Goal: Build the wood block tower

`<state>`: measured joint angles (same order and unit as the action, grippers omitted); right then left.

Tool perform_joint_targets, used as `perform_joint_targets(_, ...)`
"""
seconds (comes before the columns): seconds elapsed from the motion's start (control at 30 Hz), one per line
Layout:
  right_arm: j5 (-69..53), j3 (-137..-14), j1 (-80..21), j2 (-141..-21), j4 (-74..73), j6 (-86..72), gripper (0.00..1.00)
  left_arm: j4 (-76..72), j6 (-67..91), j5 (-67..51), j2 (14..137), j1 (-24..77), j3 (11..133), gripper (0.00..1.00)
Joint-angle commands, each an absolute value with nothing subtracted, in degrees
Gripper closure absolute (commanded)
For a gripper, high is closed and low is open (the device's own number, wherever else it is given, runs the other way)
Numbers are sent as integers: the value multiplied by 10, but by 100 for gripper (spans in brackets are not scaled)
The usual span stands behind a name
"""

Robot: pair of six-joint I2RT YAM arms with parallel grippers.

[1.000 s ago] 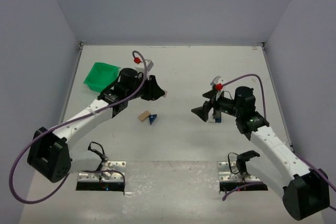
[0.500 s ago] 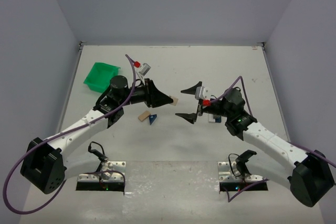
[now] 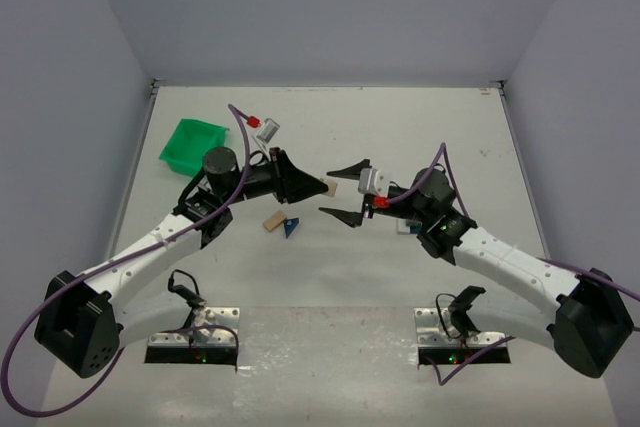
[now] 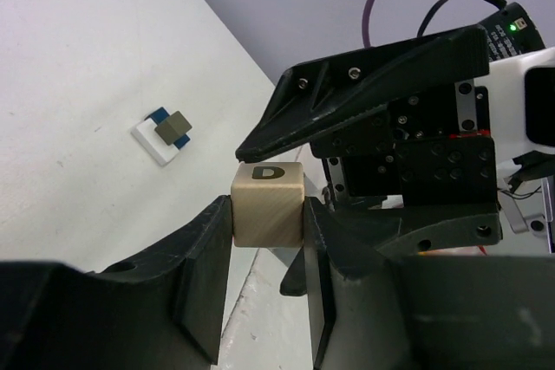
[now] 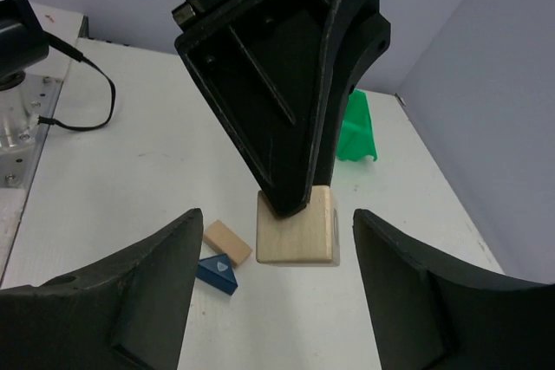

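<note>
White worktop (image 3: 400, 127) lies below while my left pincer (image 4: 267, 216) grips the tan D cube (image 4: 267, 201) up in the air, so my right pincer (image 5: 276, 224), open around it, can take it.

White table (image 3: 400, 127), green bin (image 3: 192, 144), tan block (image 3: 272, 220), blue wedge (image 3: 290, 228)

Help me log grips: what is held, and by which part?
Left gripper pinches the tan cube by two opposite side faces; right gripper holds nothing.
</note>
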<state>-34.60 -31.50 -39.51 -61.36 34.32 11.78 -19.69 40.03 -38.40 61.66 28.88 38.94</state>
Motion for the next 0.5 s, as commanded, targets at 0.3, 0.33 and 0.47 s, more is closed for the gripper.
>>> perform_joint_targets(0.3, -289, -352, -417, -630, 357, 149, 58, -195, 383, -343, 602, 292, 393, 100)
perform_joint_targets(0.33, -286, -351, -417, -630, 358, 152, 60, -194, 382, -341, 601, 293, 393, 100)
perform_joint_targets(0.47, -275, -346, -417, -630, 365, 155, 76, -190, 381, -332, 601, 293, 394, 100)
